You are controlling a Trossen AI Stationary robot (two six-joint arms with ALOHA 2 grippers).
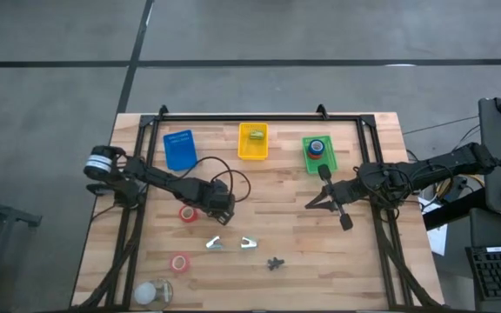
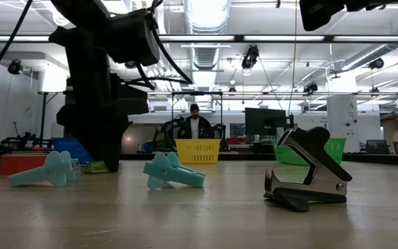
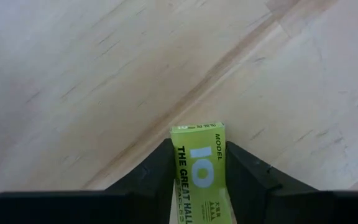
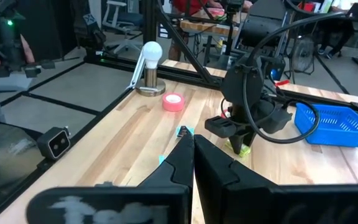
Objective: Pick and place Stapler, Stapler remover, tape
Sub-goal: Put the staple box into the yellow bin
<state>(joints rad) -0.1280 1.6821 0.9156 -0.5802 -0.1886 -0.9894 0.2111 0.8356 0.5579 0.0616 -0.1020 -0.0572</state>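
My left gripper point(image 1: 219, 209) point(image 3: 197, 152) stands over the table's middle left, pointing steeply down, shut on a small green staple box point(image 3: 197, 163) point(image 4: 241, 148). Two teal staple removers point(image 1: 214, 244) point(image 1: 249, 243) lie nearer the front edge. A dark staple remover point(image 1: 274, 263) point(image 2: 308, 177) lies right of them. One red tape roll point(image 1: 187, 212) lies just left of the left gripper, another point(image 1: 179, 262) nearer the front. I cannot make out a stapler. My right gripper point(image 1: 311, 204) point(image 4: 193, 155) hangs shut and empty right of centre. My left gripper pinches the green box's two long sides point(image 3: 178, 167) between its two fingers point(image 3: 157, 177), which come from above, pointing steeply down across the box. One end of the box point(image 3: 197, 127) sticks out past the fingertips. The box's lower edge point(image 4: 243, 151) rests on the table.
Along the far edge stand a blue basket point(image 1: 179, 148), a yellow basket point(image 1: 253, 153) with a greenish thing inside, and a green basket point(image 1: 308, 163) holding a red and blue thing. A white lamp point(image 1: 150, 292) stands at the front left corner. A person point(image 2: 195, 124) sits far beyond the table.
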